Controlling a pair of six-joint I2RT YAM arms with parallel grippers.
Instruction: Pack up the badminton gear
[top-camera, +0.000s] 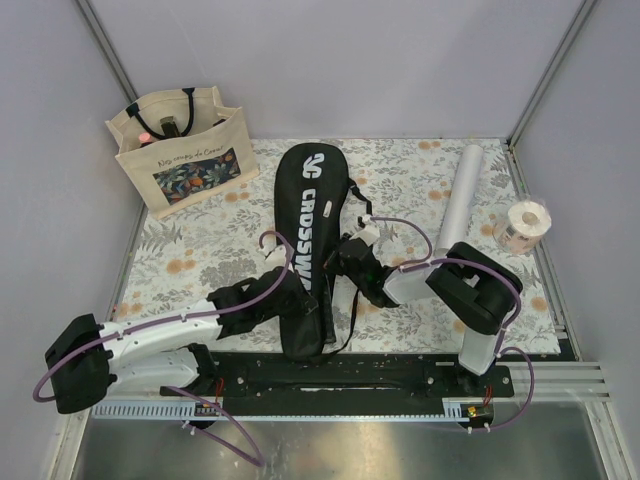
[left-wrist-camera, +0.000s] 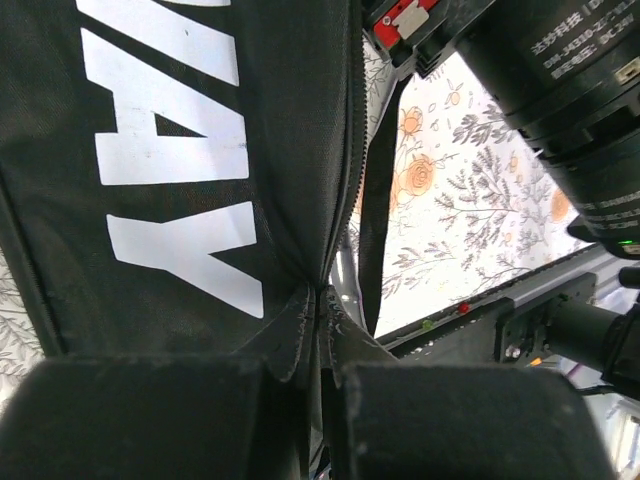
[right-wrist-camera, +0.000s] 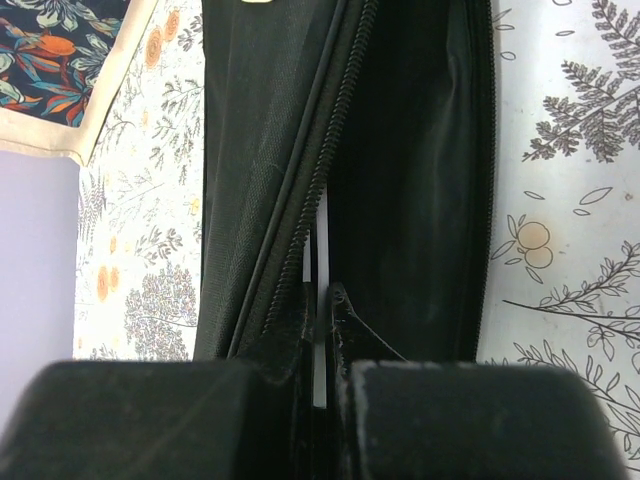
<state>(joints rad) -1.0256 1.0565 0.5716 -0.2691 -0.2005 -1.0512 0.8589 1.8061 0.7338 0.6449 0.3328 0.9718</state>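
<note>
Long black cover, white "CROSSWAY" lettering, lies lengthwise mid-surface, wide end far, side zipper open. Right of it, well apart: white tube, also lengthwise.

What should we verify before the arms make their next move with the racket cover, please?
1. Left jaws gripping the cover: ok, closed on its edge fabric.
2. Right jaws gripping the cover: ok, closed on the zipper edge.
3. Zipper open: ok, the edges gape in the right wrist view.
4. Rackets inside: cannot tell; only a pale sliver shows in the opening.
5. White tube packed: not ok, it lies on the mat, right of the cover.
</note>
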